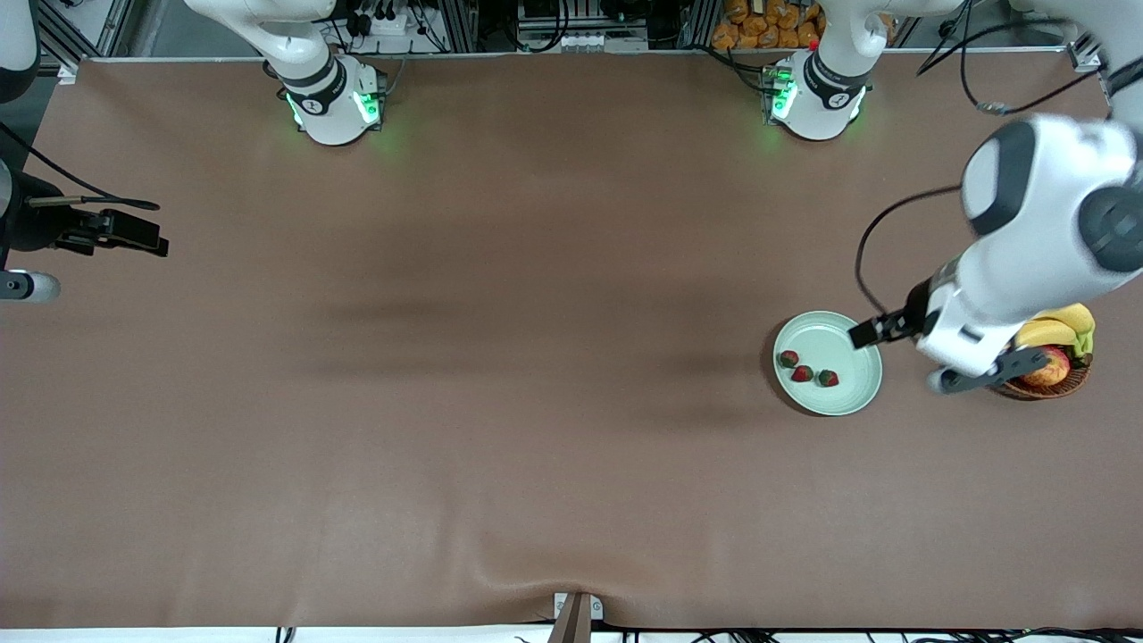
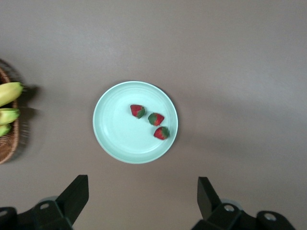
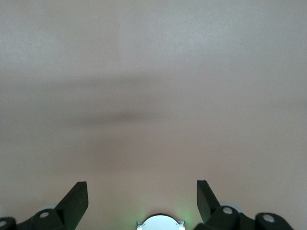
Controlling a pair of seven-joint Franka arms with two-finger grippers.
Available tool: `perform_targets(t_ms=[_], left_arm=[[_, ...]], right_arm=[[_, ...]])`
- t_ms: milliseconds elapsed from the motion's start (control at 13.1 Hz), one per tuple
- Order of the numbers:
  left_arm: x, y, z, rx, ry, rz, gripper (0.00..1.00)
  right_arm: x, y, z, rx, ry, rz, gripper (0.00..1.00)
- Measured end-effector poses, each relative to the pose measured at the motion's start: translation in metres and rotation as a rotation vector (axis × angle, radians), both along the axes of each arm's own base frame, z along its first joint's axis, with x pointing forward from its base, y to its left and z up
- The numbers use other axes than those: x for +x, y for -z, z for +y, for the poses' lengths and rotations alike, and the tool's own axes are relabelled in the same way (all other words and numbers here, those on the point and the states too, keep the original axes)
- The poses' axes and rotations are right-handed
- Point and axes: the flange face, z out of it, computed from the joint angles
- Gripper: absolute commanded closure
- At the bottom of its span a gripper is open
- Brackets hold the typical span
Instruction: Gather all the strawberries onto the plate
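All three strawberries [image 1: 808, 371] lie in a row inside the plate [image 1: 848, 401], toward the left arm's end of the counter [image 1: 500, 357], beside a basket [image 1: 1054, 387] of bananas [image 1: 1058, 327]; the left gripper [image 2: 143, 191] hangs over the plate's edge, fingers spread and empty; collecting looks done, so a clean lift away suits; the right gripper [image 3: 142, 194] waits over bare counter, fingers spread; no readable writing shows.

Brown surface [image 1: 446, 357]; plate [image 1: 848, 393] and wicker basket [image 1: 1063, 386] side by side, apart, toward left arm's end.
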Motion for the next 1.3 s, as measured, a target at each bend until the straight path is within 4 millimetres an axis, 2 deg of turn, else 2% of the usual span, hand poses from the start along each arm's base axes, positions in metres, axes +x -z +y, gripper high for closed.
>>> perform_targets(t_ms=[229,382,688,917,1146,1299], left_arm=[[-0.015,-0.049,0.023,-0.011,0.076,-0.047,0.0],[-0.026,-0.071,0.037,-0.012,0.105,-0.052,0.0],[-0.054,-0.117,0.037,-0.015,0.153,-0.086,0.0],[-0.059,-0.126,0.039,-0.013,0.163,-0.095,0.0],[-0.056,-0.128,0.054,-0.012,0.178,-0.1,0.0],[-0.057,-0.128,0.049,-0.014,0.188,-0.093,0.0]], right_arm=[[0.0,-0.001,0.0,0.0,0.001,-0.001,0.0],[0.0,-0.001,0.0,0.0,0.001,-0.003,0.0],[0.0,-0.002,-0.001,-0.001,0.001,-0.005,0.0],[0.0,-0.003,-0.001,-0.001,0.001,-0.008,0.0],[0.0,-0.007,-0.001,-0.002,0.001,-0.018,0.0],[0.0,-0.01,-0.002,-0.002,0.002,-0.023,0.0]])
